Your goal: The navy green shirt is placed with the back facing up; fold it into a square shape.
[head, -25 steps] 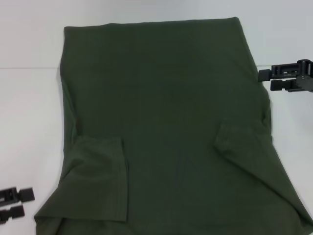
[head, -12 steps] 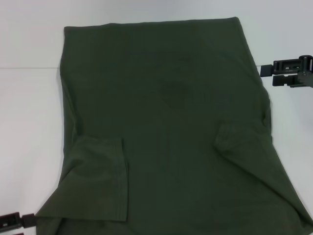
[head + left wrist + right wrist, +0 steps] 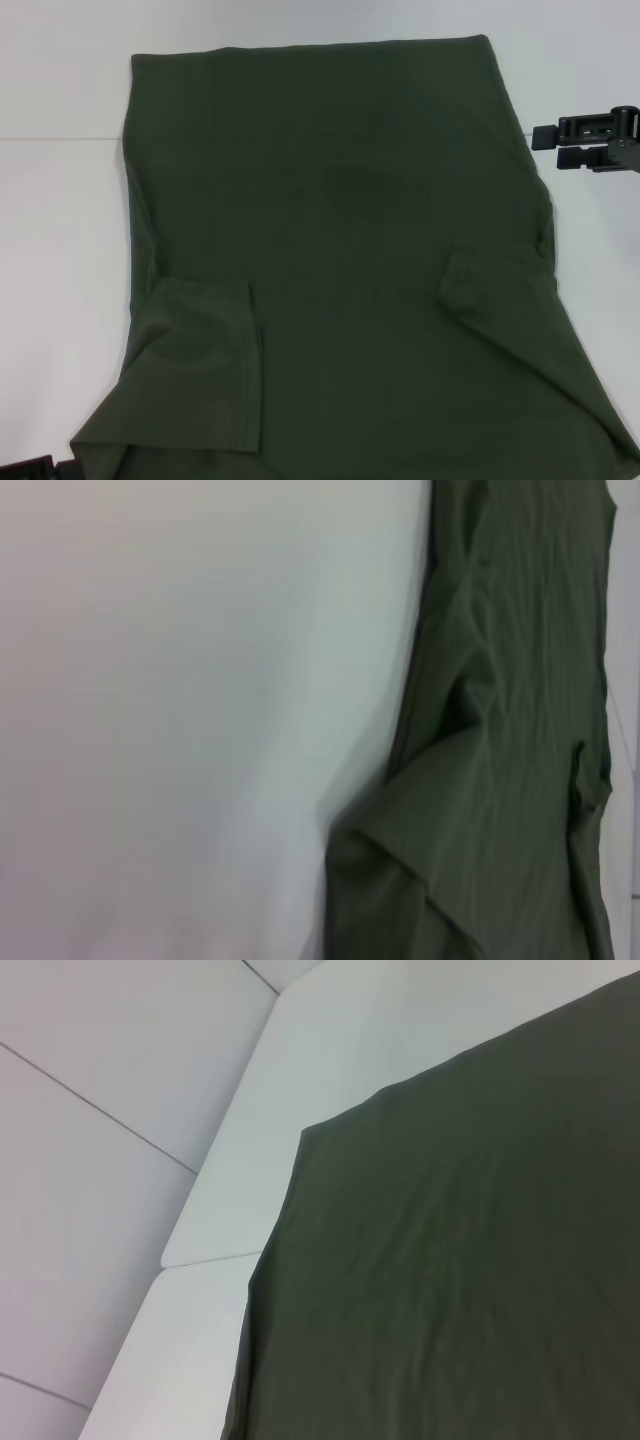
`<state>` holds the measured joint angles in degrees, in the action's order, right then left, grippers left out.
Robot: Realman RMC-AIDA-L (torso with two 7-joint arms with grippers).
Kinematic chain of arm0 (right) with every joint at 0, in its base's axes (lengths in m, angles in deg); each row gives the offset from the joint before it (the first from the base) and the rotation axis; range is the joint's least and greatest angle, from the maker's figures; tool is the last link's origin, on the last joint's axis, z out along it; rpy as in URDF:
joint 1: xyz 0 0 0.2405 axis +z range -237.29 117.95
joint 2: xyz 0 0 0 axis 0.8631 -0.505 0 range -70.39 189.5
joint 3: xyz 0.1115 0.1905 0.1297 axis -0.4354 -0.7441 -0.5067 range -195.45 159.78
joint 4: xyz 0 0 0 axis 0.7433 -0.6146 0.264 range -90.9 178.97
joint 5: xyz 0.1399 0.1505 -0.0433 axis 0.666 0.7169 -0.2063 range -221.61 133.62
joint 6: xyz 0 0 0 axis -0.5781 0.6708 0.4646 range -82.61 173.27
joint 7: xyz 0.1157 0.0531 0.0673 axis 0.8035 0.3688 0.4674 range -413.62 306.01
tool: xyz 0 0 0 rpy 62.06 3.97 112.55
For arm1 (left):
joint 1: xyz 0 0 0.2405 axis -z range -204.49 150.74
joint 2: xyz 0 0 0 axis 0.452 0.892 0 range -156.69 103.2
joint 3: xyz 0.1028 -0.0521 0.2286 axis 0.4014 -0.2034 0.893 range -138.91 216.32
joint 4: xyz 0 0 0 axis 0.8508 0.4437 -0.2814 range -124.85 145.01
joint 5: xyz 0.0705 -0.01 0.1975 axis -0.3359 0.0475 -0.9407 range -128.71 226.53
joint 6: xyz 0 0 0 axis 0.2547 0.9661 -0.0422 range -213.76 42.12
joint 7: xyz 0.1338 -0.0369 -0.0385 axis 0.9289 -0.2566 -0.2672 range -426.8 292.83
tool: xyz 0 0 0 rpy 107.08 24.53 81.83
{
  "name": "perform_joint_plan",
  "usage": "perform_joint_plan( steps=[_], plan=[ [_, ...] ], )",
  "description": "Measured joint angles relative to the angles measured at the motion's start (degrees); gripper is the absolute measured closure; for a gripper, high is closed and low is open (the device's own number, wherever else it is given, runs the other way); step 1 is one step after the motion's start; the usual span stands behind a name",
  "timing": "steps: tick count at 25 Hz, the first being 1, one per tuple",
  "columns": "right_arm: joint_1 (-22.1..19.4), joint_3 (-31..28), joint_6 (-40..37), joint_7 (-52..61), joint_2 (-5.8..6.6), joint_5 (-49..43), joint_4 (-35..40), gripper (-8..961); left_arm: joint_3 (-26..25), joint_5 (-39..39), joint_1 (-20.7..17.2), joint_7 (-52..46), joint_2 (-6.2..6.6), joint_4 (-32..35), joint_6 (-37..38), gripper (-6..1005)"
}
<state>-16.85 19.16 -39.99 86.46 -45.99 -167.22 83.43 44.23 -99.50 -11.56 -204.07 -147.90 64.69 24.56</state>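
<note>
**Inspector:** Where was the navy green shirt [image 3: 340, 260]?

**Assistant:** Spread flat on the white table [image 3: 60, 250], plain side up, both sleeves folded inward.

**Inspector:** And the grippers?

**Assistant:** The right gripper [image 3: 545, 146] hovered just beside the shirt's right edge, fingers parted, grasping nothing. The left gripper [image 3: 30, 468] sat at the near left corner; its jaw state could not be told.

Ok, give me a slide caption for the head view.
Navy green shirt spread back-up, both sleeves folded inward; right gripper beside its edge, left gripper at the near corner.
</note>
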Motion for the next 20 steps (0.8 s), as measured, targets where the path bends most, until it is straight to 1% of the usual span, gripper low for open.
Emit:
perform_joint_plan(
  steps=[11, 20],
  plan=[
    [-0.12, -0.08, 0.39, 0.0, 0.0, 0.0, 0.07, 224, 0.63, -0.98, -0.12, -0.03, -0.36, -2.08, -1.54, 214],
    [-0.46, -0.08, 0.71, 0.0, 0.0, 0.05, 0.07, 223, 1.33, -0.91, 2.82, 0.18, 0.3, -8.5, -5.96, 217]
  ],
)
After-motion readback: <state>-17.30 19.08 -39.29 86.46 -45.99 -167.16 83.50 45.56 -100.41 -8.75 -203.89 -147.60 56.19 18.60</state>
